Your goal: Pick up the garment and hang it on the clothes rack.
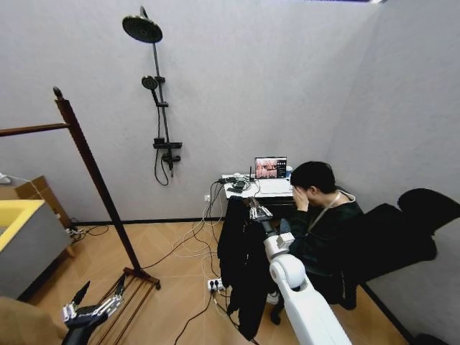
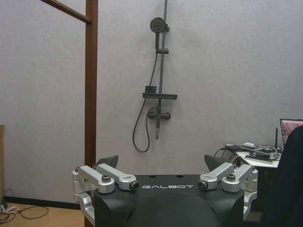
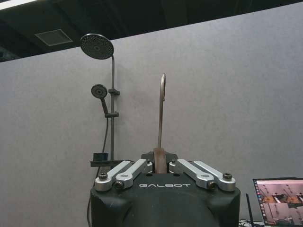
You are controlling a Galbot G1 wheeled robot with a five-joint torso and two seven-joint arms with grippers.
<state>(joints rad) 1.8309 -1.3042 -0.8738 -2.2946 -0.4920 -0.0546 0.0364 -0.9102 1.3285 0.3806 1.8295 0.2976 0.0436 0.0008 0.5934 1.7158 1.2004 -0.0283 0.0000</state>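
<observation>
Right gripper (image 3: 160, 163) fingers clamp hanger (image 3: 161, 109); garment (image 1: 243, 269) hangs below

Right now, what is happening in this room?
The robot's right tool is shut on the hanger of the black garment, which hangs below it in the air. The clothes rack stands off to the robot's left, its bar bare. The left tool is open and low near the rack's base.
</observation>
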